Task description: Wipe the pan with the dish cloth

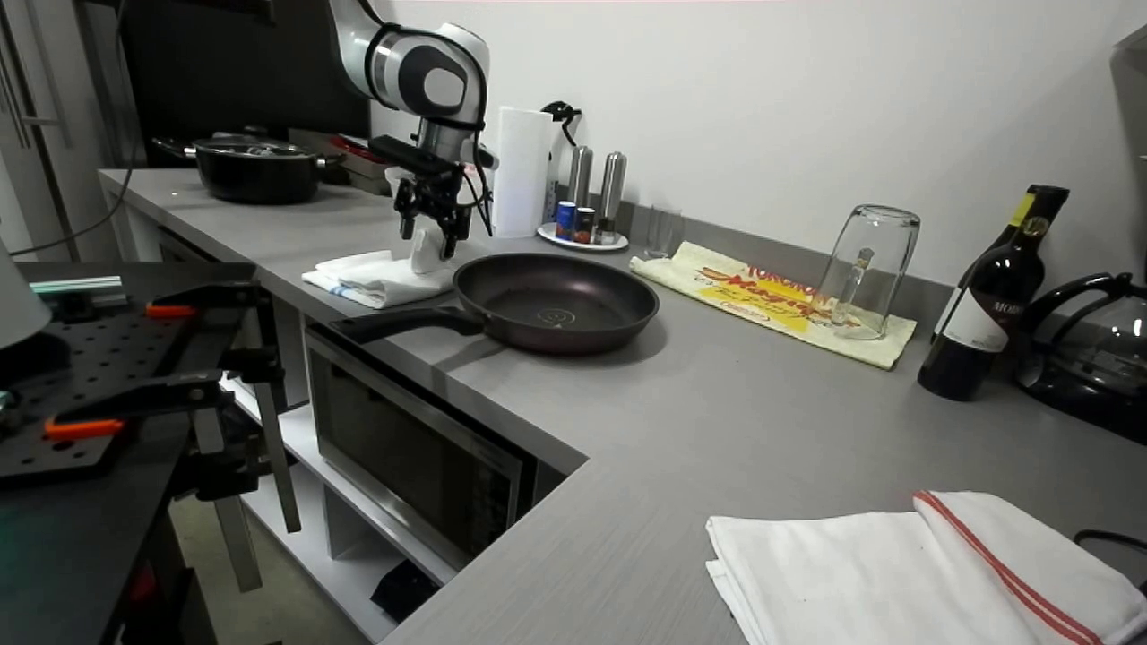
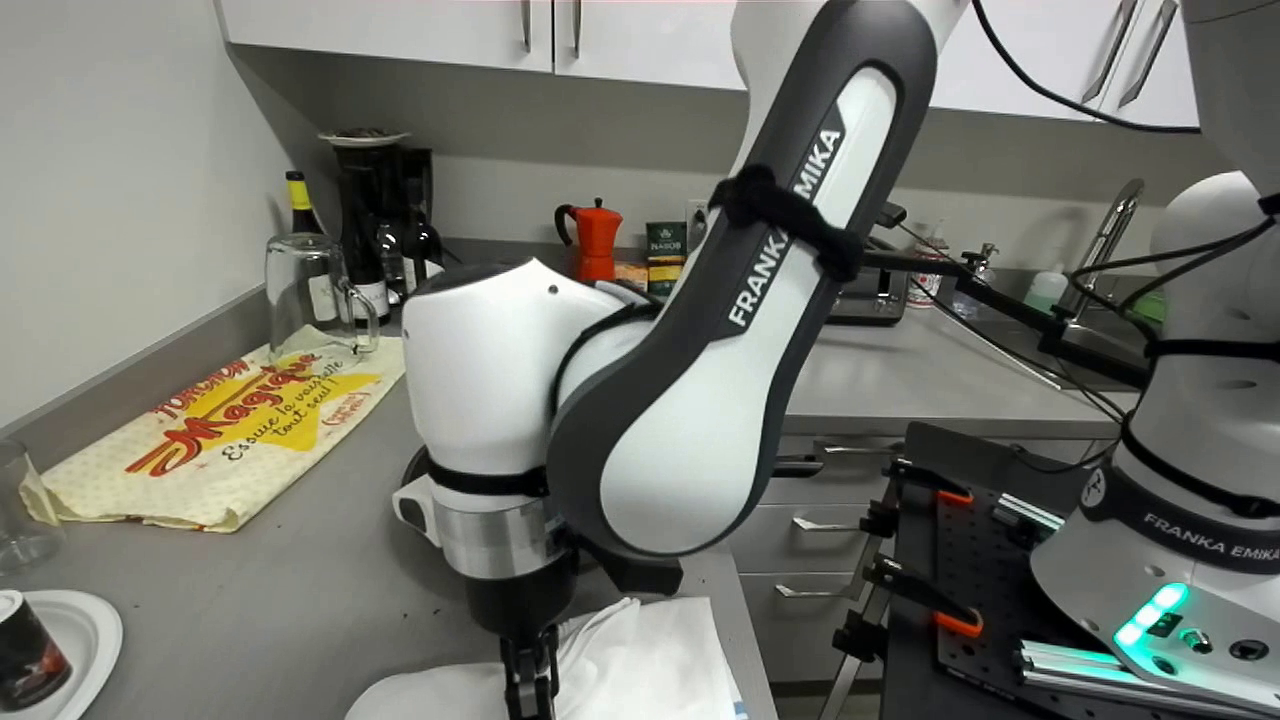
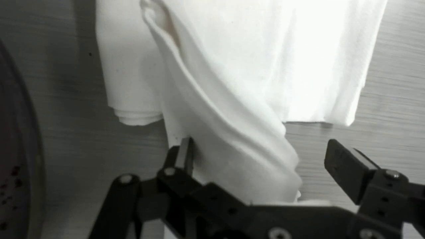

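The white dish cloth (image 1: pixel 372 279) lies bunched on the counter beside the pan's handle side. It also shows in an exterior view (image 2: pixel 650 650) and fills much of the wrist view (image 3: pixel 239 76). My gripper (image 1: pixel 427 242) points down at the cloth. In the wrist view my gripper (image 3: pixel 260 149) is open, with a raised fold of cloth between its fingers. The left finger touches or nearly touches the fold; a gap shows at the right finger. The dark pan (image 1: pixel 556 309) stands upright; its rim shows at the left of the wrist view (image 3: pixel 20 132). The arm mostly hides it in an exterior view.
A yellow printed towel (image 2: pixel 240 430) with an upturned glass mug (image 1: pixel 865 269) lies along the wall. A white plate (image 1: pixel 582 240) with small cans and a paper towel roll (image 1: pixel 522 175) stand behind the gripper. A red-striped cloth (image 1: pixel 851 573) and a wine bottle (image 1: pixel 986 305) are farther along.
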Motion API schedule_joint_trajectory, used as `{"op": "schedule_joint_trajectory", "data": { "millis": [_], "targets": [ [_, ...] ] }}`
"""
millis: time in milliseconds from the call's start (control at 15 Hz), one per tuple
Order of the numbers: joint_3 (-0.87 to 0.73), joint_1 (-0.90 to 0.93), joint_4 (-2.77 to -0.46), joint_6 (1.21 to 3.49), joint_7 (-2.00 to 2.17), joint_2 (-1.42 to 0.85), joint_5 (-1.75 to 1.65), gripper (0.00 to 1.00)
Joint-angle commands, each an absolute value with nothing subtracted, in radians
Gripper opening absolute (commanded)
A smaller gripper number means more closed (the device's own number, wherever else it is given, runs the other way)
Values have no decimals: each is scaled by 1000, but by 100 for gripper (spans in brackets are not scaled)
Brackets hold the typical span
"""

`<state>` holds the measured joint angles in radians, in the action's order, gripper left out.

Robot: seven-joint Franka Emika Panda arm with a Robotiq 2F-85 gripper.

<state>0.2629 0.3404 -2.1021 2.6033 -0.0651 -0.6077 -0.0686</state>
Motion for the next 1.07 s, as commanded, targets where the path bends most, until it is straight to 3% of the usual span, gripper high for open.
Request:
{"op": "schedule_joint_trajectory", "data": {
  "millis": [0, 133, 200, 267, 800, 933, 1000],
  "targets": [
    [232, 377, -2039, 2642, -60, -688, -121, 100],
    [231, 378, -2017, 2650, -62, -710, -124, 100],
    [233, 374, -2007, 2649, -65, -716, -121, 75],
    [234, 372, -2000, 2647, -66, -720, -119, 74],
    [248, 345, -2003, 2633, -75, -687, -99, 13],
    [252, 335, -2019, 2629, -76, -670, -93, 2],
    [256, 327, -2032, 2624, -76, -653, -88, 2]
  ]
}}
